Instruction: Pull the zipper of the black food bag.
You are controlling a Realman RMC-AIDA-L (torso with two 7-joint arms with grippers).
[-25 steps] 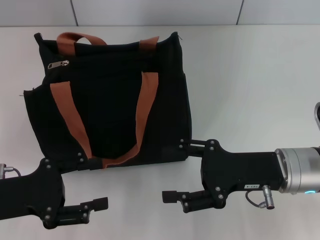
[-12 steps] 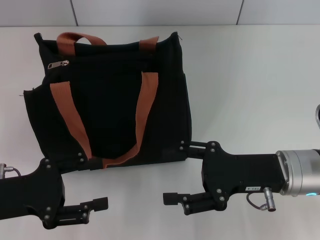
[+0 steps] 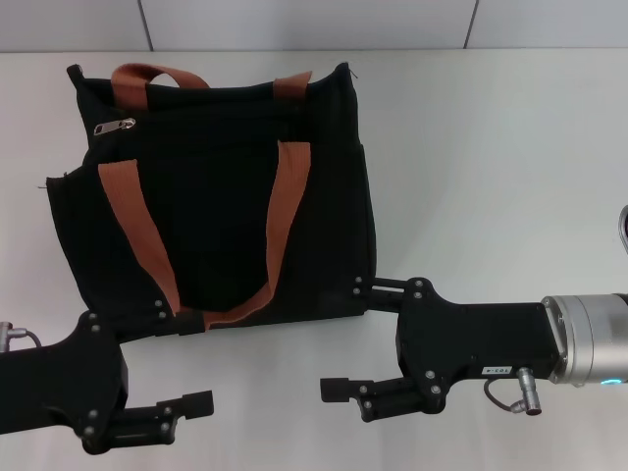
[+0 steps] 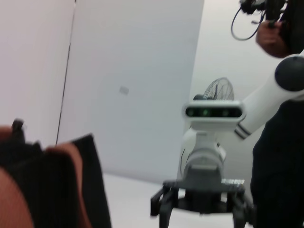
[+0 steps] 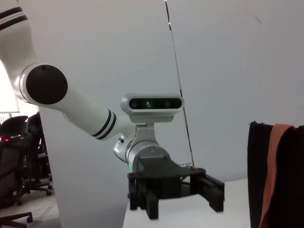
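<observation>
The black food bag stands upright on the white table at the far left, its brown-orange straps spread over it. The small silver zipper pull sits near the bag's far left corner. My left gripper is open at the near left, its upper finger at the bag's near edge. My right gripper is open in front of the bag's near right corner, one finger beside that corner. In the left wrist view the bag shows with the right gripper beyond. In the right wrist view the left gripper shows beside the bag.
The white table stretches to the right of the bag. A grey wall runs along the table's far edge. In the left wrist view a person and a fan stand behind the robot.
Both grippers have slid slightly toward the table's near edge, only by a few pixels. The bag and its zipper pull have not moved.
</observation>
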